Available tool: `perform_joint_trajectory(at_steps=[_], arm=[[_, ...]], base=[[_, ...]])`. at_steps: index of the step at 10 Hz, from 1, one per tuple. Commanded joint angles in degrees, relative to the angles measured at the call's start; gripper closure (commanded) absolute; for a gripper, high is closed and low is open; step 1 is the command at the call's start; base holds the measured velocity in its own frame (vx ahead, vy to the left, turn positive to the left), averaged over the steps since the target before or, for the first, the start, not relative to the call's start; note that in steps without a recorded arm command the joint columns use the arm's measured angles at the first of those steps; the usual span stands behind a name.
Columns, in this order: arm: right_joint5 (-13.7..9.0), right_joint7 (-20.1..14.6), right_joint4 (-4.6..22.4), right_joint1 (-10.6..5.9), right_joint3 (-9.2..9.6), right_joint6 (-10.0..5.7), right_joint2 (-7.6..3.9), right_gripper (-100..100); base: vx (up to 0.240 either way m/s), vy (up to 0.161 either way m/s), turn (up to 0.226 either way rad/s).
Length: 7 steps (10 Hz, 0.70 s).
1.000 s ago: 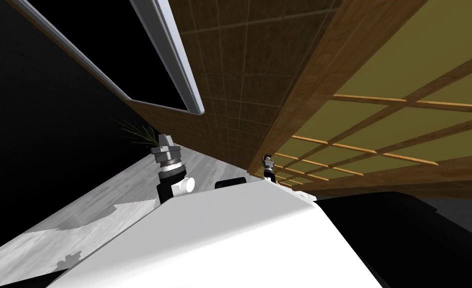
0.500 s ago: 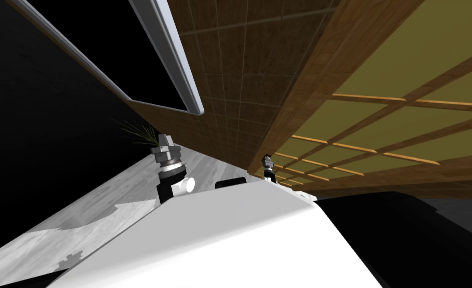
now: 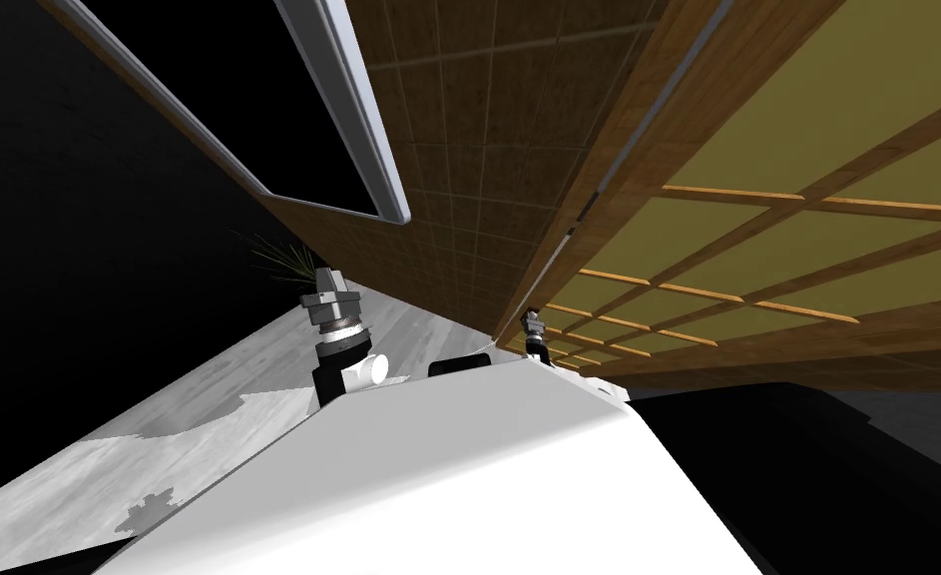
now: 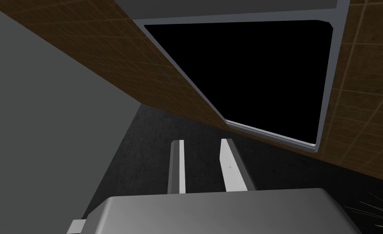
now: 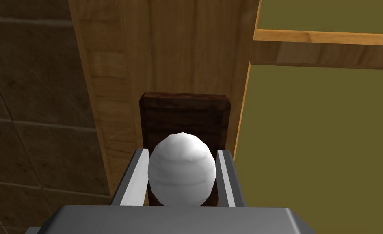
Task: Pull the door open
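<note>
The right claw point(image 5: 183, 151) gripped the white knob point(image 5: 182, 178) on the wooden door point(image 5: 174, 53); pulling looked barely begun. Next called for a steady backward draw. The left claw point(image 4: 202, 141) hung partly open, empty.

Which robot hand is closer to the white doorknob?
Right. The right gripper has its jaws shut on the white doorknob, pressing its sides. The left gripper is apart from it, over by the window.
</note>
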Motion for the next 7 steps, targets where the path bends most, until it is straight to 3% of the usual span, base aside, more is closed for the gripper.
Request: perform_joint_trajectory(at_steps=[1, 6, 7], arm=[[0.48, -0.75, -0.85, 0.61, 1.1, 0.25, -0.38, 100], [2.26, -3.45, -2.84, 1.62, 4.8, 0.25, -1.99, 100], [2.02, -3.07, -2.17, 1.31, 4.24, 0.15, -1.8, 100]], base=[[-0.169, 0.02, 0.042], [-0.22, -0.007, 0.056], [-0.112, -0.015, 0.026]])
